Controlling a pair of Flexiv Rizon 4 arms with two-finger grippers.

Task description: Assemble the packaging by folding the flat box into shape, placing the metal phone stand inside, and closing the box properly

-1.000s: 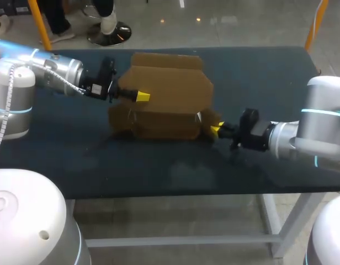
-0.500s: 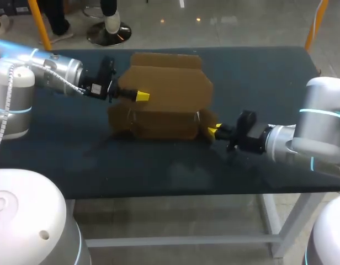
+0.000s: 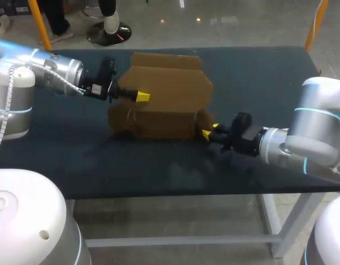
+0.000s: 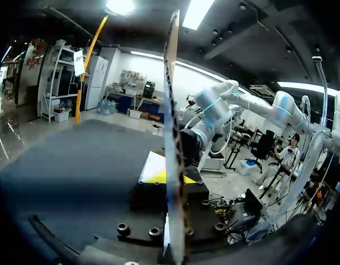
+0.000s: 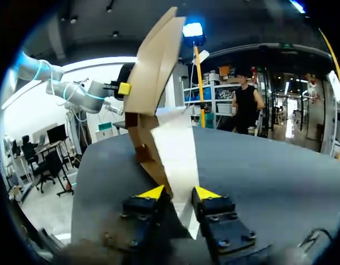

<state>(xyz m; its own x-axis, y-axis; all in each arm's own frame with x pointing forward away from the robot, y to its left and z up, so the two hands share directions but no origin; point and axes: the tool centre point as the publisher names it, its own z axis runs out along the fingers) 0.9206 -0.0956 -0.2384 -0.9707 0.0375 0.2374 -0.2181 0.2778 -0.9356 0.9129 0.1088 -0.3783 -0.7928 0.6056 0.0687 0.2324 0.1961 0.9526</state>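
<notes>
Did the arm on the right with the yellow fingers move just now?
Yes. The right gripper slid towards the corner of the brown cardboard box, which stayed put on the dark table.

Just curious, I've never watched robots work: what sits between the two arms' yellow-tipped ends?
In the head view, a partly folded brown cardboard box fills the stretch between the left gripper and the right gripper.

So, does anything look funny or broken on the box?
Nothing looks broken. The cardboard box is only half folded, so its flaps stick out crookedly. The left gripper holds its top panel; the right gripper is at a corner.
</notes>
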